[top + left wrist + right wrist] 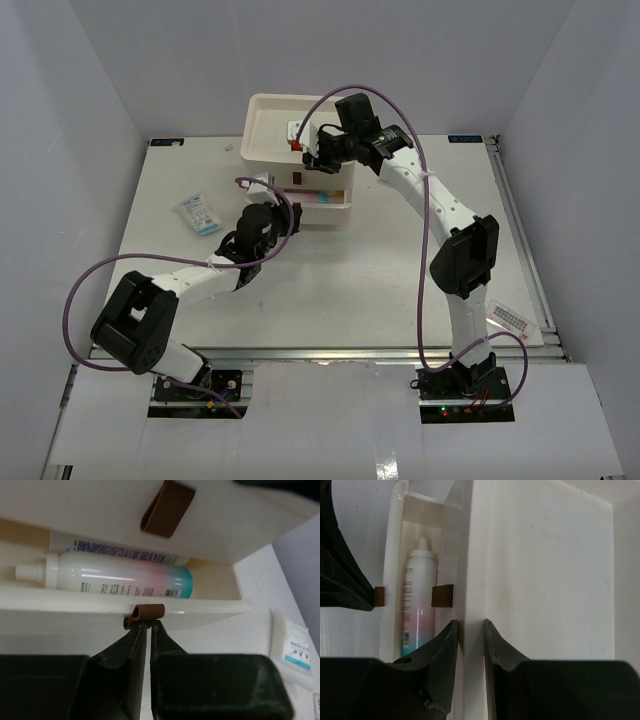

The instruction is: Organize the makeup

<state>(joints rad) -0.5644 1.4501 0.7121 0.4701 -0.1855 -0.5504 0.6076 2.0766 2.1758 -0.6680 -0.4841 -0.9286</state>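
The left pincer is clenched on the brown tab of an open drawer. Inside the drawer lies a white tube with a pink-to-teal end, on its side along the front wall. The right pincer grasps the top rim of the box, one finger on each side of the wall. A sachet lies on the surface left of the box. A white packet lies near the right edge.
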